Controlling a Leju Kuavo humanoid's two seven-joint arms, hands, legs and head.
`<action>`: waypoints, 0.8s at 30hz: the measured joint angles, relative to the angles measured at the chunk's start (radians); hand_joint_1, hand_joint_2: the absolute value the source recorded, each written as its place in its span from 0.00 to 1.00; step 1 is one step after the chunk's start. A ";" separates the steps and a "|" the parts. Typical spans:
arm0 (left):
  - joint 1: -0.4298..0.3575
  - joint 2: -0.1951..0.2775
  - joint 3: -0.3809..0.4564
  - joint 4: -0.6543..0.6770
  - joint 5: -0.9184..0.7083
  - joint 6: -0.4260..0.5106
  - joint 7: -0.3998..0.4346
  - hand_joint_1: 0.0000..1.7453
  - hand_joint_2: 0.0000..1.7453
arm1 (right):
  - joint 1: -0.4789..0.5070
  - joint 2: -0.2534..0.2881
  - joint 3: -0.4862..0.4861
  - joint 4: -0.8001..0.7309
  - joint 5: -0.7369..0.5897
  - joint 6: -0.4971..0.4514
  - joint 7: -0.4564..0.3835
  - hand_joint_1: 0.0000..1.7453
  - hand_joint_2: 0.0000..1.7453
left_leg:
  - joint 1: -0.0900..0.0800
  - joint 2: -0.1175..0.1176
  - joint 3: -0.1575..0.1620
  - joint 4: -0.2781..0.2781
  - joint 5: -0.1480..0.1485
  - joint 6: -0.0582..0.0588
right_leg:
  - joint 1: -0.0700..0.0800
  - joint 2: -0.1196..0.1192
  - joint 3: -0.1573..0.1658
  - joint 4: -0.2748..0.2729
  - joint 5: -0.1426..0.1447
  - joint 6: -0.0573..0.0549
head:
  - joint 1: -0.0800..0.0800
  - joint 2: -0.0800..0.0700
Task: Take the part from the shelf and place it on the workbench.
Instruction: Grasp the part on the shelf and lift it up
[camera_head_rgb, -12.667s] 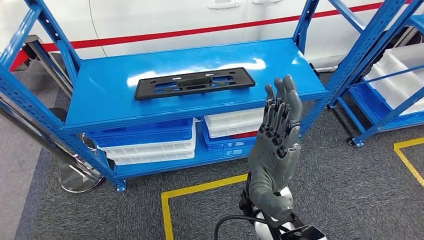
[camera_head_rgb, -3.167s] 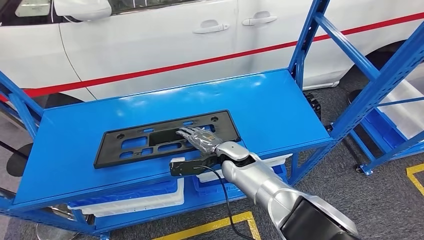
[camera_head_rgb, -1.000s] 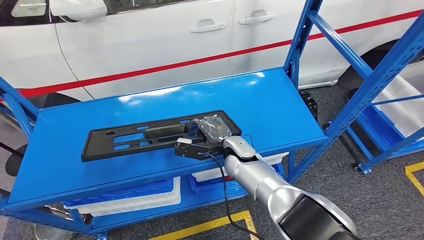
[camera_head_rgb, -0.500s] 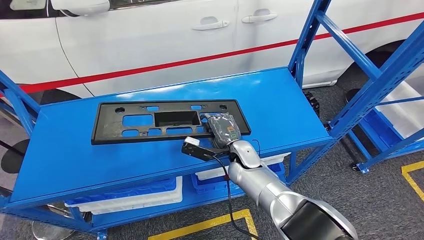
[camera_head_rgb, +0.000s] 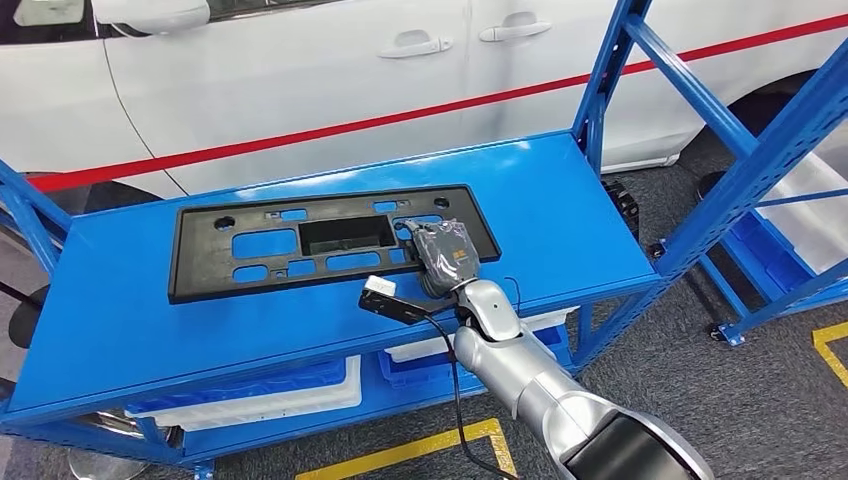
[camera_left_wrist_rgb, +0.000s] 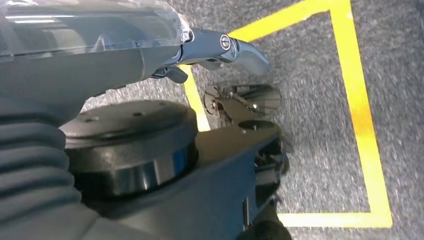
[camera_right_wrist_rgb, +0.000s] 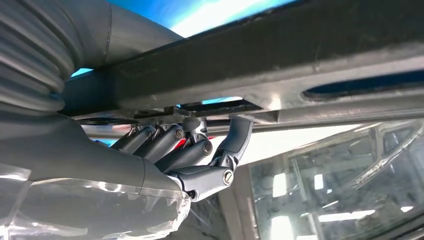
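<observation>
The right hand (camera_head_rgb: 445, 255) has its fingers (camera_right_wrist_rgb: 200, 150) curled around the near edge of the black part (camera_head_rgb: 300, 240), lifted and tilted over the blue shelf (camera_head_rgb: 560, 200), so I judge carrying to the workbench remains.

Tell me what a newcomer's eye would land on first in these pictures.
First, the long black part, tipped up off the bright blue shelf at the middle of the head view, gripped near its right end by the right hand. Behind the shelf, a white car with a red stripe spans the background.
</observation>
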 joint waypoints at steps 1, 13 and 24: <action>-0.001 0.000 0.000 0.000 0.000 0.000 0.000 0.00 1.00 | 0.001 0.000 -0.002 -0.004 0.004 0.000 -0.001 1.00 1.00 | 0.001 0.000 -0.017 0.039 -0.023 -0.004 | -0.002 0.000 0.003 -0.003 0.000 -0.005 | 0.000 0.000; 0.001 -0.001 0.001 0.000 0.017 0.028 0.011 0.00 1.00 | 0.075 0.075 -0.299 -0.217 0.131 0.000 -0.249 1.00 1.00 | -0.008 -0.001 -0.015 -0.024 0.043 0.022 | 0.010 -0.002 0.008 -0.002 -0.006 0.003 | 0.000 0.000; 0.005 -0.006 0.011 0.000 0.027 0.036 0.030 0.00 1.00 | 0.173 0.084 -0.339 -0.505 -0.755 0.246 -0.341 1.00 1.00 | -0.001 0.000 -0.008 -0.028 0.046 0.034 | -0.008 -0.005 -0.033 0.104 -0.040 0.033 | 0.002 0.000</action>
